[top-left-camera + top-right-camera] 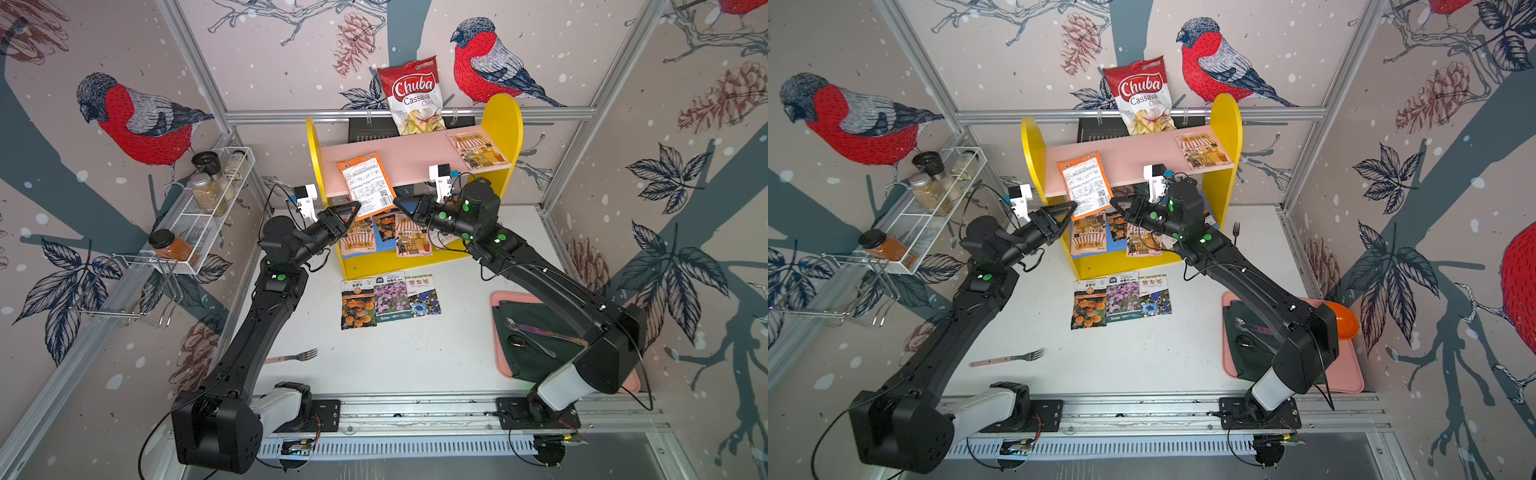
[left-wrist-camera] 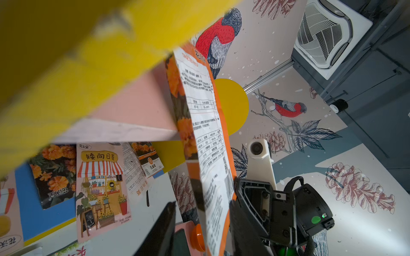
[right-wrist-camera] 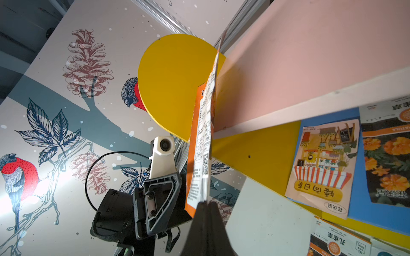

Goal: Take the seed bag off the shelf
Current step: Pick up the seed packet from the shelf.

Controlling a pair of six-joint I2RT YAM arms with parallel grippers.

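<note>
The seed bag (image 1: 365, 183) (image 1: 1084, 185), orange-edged with a white printed back, hangs over the front edge of the pink upper board (image 1: 415, 160) of the yellow-sided shelf (image 1: 505, 120) (image 1: 1225, 120). My right gripper (image 1: 397, 201) (image 1: 1113, 202) (image 3: 206, 202) is shut on the bag's lower right corner (image 3: 200, 155). My left gripper (image 1: 353, 208) (image 1: 1071, 208) (image 2: 203, 205) sits at the lower left corner. Its jaws stand apart on either side of the bag (image 2: 206, 133), with a gap showing on one side.
A Chuba chips bag (image 1: 411, 97) leans at the shelf's back. Another packet (image 1: 476, 151) lies on the pink board, several on the blue lower board (image 1: 374, 237), three on the table (image 1: 390, 299). Nearby are a fork (image 1: 295, 356), a pink tray (image 1: 503, 299), a wire spice rack (image 1: 212, 208) and an orange bowl (image 1: 1343, 320).
</note>
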